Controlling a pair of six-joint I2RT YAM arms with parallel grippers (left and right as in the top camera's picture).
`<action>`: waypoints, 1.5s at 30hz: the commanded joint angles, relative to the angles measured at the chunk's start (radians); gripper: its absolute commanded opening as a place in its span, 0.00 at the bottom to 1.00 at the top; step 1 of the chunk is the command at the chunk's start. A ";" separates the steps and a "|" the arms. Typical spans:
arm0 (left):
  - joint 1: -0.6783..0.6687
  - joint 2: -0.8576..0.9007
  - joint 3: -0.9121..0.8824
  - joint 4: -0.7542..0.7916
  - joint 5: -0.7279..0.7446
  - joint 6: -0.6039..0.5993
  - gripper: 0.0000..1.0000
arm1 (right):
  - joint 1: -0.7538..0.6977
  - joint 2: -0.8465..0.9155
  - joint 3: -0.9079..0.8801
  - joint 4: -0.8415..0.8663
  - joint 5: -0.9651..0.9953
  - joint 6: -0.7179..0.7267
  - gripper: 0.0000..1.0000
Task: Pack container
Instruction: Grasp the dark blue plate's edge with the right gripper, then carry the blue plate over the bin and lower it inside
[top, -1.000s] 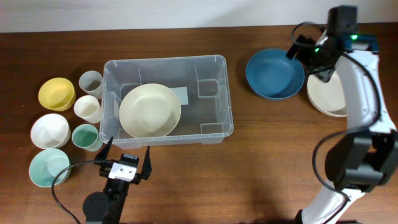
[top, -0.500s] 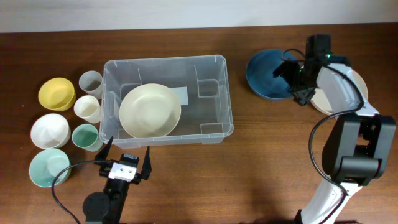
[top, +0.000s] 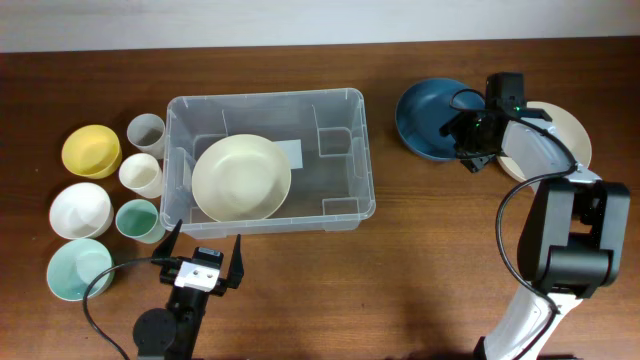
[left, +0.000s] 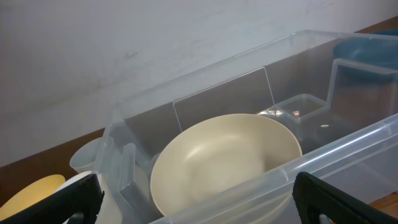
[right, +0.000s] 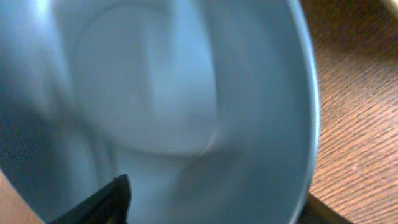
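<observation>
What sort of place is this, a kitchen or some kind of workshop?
Probably a robot test bench, not a kitchen: a left arm and a right arm stand at a wooden table, and empty bowls and cups sit sorted beside a clear container.

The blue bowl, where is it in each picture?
Overhead: blue bowl upper right, at the right claw.
Left wrist: top right corner, behind the container's clear wall.
Right wrist: fills nearly the whole picture.
Shared landmark: the container, in overhead and left wrist.

Wooden table; yellow bowl, white bowl, grey cup; blue bowl.
</observation>
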 joint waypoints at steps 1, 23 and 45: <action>0.006 -0.006 -0.002 -0.005 0.000 0.014 1.00 | 0.014 0.038 -0.008 0.003 0.006 0.006 0.63; 0.006 -0.006 -0.002 -0.005 0.000 0.014 1.00 | -0.019 -0.040 0.082 0.246 -0.290 0.045 0.04; 0.006 -0.006 -0.002 -0.005 0.000 0.014 1.00 | 0.545 -0.201 0.236 0.011 -0.089 -0.225 0.04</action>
